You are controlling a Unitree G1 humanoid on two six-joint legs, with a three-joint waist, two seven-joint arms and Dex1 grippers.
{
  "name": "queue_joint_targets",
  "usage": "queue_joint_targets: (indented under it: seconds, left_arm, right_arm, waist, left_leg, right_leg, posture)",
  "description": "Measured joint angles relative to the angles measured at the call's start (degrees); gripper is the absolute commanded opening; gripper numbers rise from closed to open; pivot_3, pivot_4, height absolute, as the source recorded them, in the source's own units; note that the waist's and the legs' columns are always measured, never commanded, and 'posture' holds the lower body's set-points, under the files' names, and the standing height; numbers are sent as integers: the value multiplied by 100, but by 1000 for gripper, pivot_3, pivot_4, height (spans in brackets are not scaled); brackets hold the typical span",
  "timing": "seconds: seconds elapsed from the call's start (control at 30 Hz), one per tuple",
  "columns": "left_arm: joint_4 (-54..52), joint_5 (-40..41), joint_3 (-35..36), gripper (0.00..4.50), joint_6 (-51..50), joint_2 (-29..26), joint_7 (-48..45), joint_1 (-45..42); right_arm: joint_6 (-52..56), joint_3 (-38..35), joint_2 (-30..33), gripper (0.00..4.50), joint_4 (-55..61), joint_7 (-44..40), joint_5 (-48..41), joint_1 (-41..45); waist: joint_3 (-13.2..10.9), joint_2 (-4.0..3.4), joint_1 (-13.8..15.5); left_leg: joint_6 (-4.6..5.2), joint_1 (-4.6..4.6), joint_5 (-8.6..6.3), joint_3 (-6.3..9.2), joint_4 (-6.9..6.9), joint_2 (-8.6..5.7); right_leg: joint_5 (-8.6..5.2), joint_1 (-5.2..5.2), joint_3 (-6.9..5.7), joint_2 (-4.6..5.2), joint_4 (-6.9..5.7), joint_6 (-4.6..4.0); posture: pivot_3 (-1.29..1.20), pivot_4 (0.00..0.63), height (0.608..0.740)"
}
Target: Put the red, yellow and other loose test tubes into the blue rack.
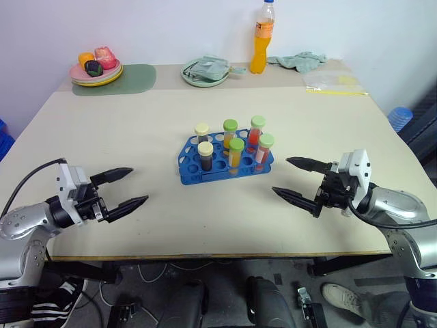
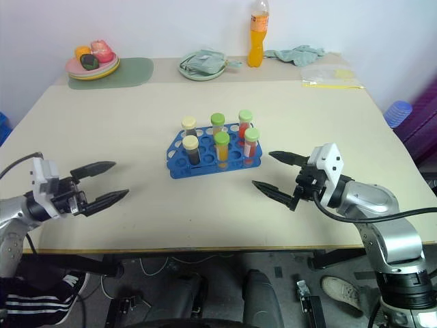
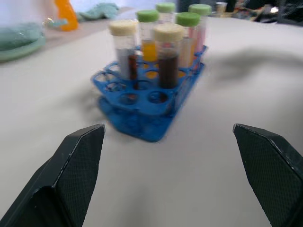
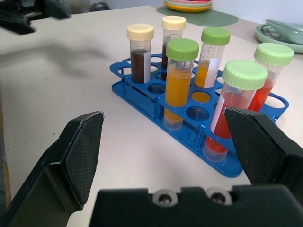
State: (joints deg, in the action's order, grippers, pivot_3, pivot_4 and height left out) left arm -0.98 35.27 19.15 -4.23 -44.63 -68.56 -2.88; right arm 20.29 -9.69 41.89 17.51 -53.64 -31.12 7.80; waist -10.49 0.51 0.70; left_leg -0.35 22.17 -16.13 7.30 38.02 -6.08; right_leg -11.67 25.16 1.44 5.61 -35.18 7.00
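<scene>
Beige table (image 1: 136,123) carried the blue rack (image 1: 225,160) at its centre, all six test tubes (image 1: 236,152) upright in its holes. Both the left pincer (image 1: 125,186) and right pincer (image 1: 295,179) hovered wide open and empty on either side; any careless sweep inward could topple the rack.

Six capped test tubes (image 1: 236,153) upright in blue rack (image 1: 192,171), mid-table.

An orange drink bottle (image 1: 261,39) stands at the table's (image 1: 136,130) far edge, between a green plate (image 1: 203,74) and a crumpled cloth (image 1: 298,61); a fruit plate (image 1: 96,70) sits at the far left corner.
</scene>
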Motion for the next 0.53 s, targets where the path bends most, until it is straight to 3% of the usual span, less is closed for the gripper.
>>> queue_joint_targets:
  seconds: [0.17,0.53]
  left_arm:
    - [211,-83,3,4464,231,-98,-364,-51]
    - [-248,-276,-651,4464,208,568,14,-86]
  right_arm:
    - [-295,-218,103,4500,-442,-225,89,-68]
    - [-619,-248,112,4500,-425,-242,328,-454]
  waist:
    - [0,-3,-20]
    - [1,-5,-27]
  left_leg:
    - [0,-1,0,0,-4,3]
    - [0,-5,-1,-3,-4,4]
  right_leg:
    - [0,4,0,-2,-2,0]
    - [0,2,3,-2,-4,0]
  posture:
    - [0,150,740]
    - [0,150,740]
